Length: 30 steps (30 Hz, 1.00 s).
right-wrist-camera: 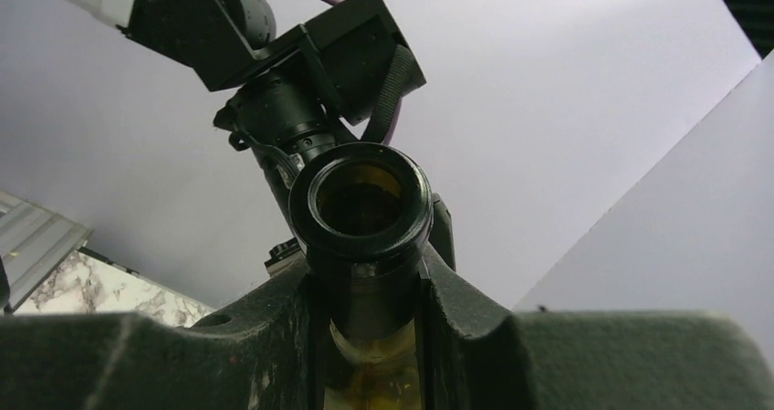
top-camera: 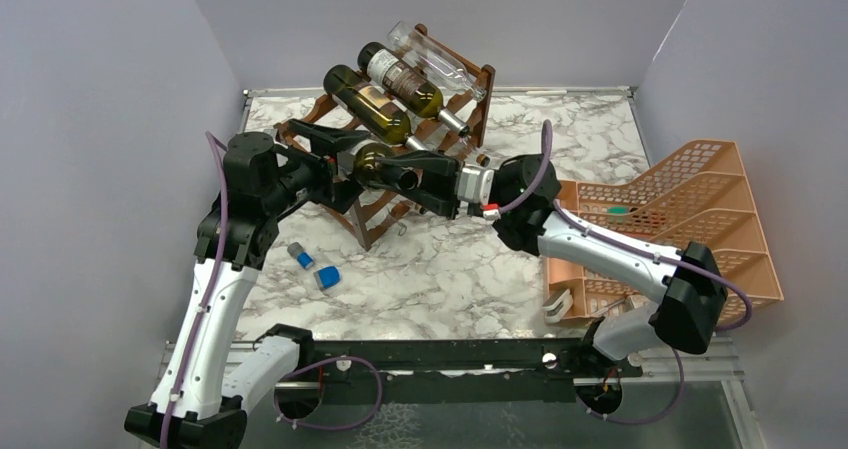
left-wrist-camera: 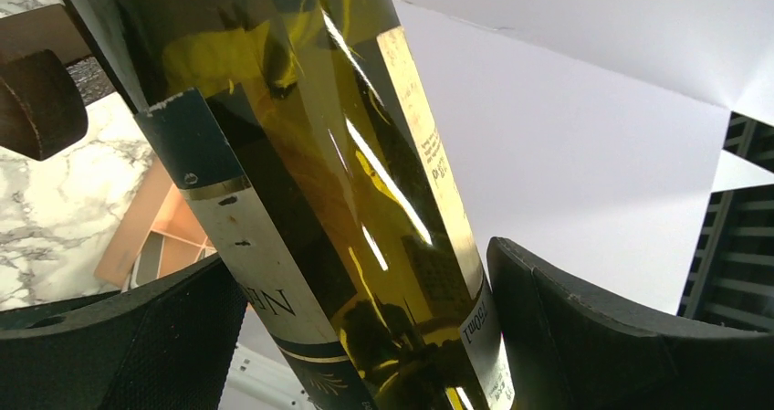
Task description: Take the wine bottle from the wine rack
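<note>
The dark brown wine rack (top-camera: 372,219) stands at the back of the marble table; a piece of its rail (left-wrist-camera: 36,99) shows in the left wrist view. A green wine bottle (top-camera: 380,162) hangs tilted, neck end up, at the rack's front, between my two grippers. My right gripper (top-camera: 412,181) is shut on its neck, just behind the dark mouth (right-wrist-camera: 370,200), with a finger (right-wrist-camera: 274,337) on each side. My left gripper (top-camera: 350,166) stands open around the labelled body (left-wrist-camera: 347,200), and a slim gap shows beside the left finger (left-wrist-camera: 119,337).
Three more bottles (top-camera: 372,106) lie slanted on the rack's upper tier. An orange plastic tray organiser (top-camera: 690,204) sits at the right. Two small blue-grey pieces (top-camera: 327,277) lie on the table (top-camera: 450,269) in front of the rack. Grey walls close in on three sides.
</note>
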Available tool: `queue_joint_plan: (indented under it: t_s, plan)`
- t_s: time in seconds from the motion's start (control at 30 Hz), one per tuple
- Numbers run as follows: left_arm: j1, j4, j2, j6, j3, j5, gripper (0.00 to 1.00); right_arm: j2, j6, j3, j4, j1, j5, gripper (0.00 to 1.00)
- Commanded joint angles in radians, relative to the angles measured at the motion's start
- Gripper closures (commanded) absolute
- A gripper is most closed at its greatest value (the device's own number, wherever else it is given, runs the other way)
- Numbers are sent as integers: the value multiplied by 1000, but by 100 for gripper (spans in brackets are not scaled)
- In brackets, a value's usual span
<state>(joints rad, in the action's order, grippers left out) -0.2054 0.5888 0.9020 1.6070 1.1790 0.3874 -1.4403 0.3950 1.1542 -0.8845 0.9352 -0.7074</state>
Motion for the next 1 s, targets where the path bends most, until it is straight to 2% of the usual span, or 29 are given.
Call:
queue_joint_plan:
  t_s: [0.0,0.1,0.23,0.3,0.37,0.5,0.67,0.77,0.97]
  plan:
    - [15,-35,-1,-74,44,-41,1,91,35,-50,-244,-6,-84,97]
    - [15,-35,-19,-32,31,-38,1,87,80,-95,-258,-6,-124,99]
    - [15,-25,-84,137,-45,-38,1,67,125,-111,-249,-6,-187,98]
    - [15,-24,-124,200,-68,-98,1,52,137,-117,-242,-6,-153,98]
    - [15,-15,-149,201,-65,-168,1,34,120,-127,-282,-6,-118,99]
    - [15,73,-182,226,-49,-223,1,26,83,-143,-338,-6,-66,99]
    - [15,75,-262,302,-91,-302,1,27,76,-178,-399,-7,39,99]
    - [15,73,-273,216,-52,-393,1,46,41,-160,-352,-6,93,99]
    - [15,113,-148,-203,164,-489,1,191,-49,-80,-29,-6,243,99]
